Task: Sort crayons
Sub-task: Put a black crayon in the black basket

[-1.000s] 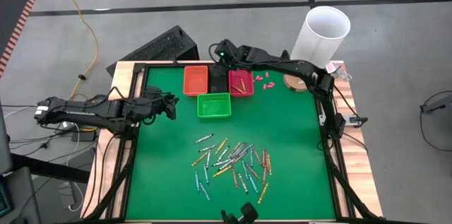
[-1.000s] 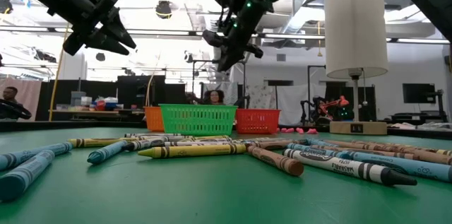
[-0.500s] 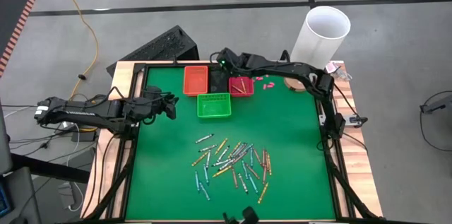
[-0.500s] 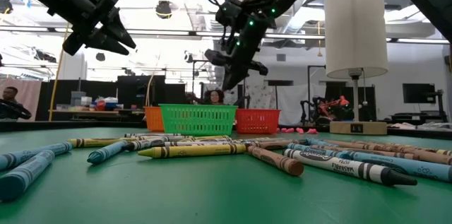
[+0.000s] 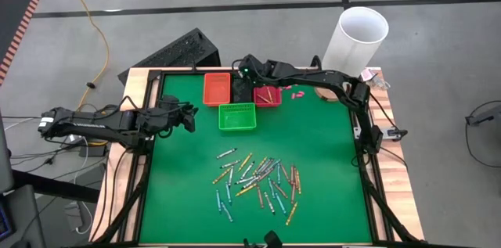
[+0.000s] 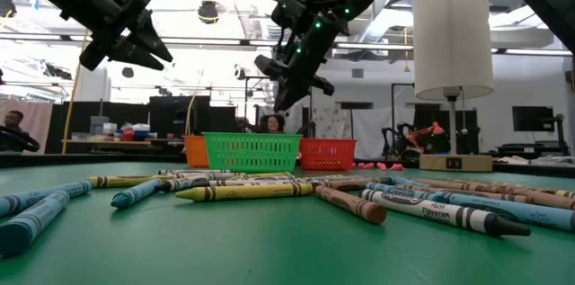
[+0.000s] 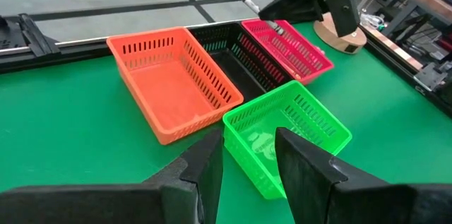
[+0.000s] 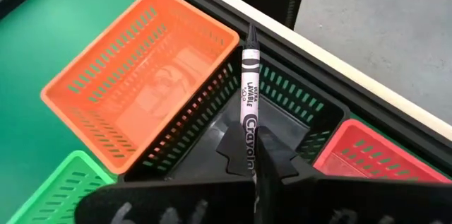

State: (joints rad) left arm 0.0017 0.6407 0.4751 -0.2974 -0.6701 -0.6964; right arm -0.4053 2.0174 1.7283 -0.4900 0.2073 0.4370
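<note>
Lowered slightly over the black basket (image 8: 282, 111), right gripper (image 8: 256, 155) pinches a grey-wrapped, dark-tipped crayon (image 8: 250, 86).

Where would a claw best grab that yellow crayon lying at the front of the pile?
Probably around the middle of the yellow crayon, coming straight down from above. It lies flat on the mat, its near side clear, with other crayons close behind, so fingers should straddle its thin width.

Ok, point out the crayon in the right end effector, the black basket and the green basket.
crayon (image 8: 250, 104), right wrist view, on its paper label.
black basket (image 8: 296, 100), right wrist view, on its far mesh wall.
green basket (image 7: 321, 121), left wrist view, on its side wall.
</note>
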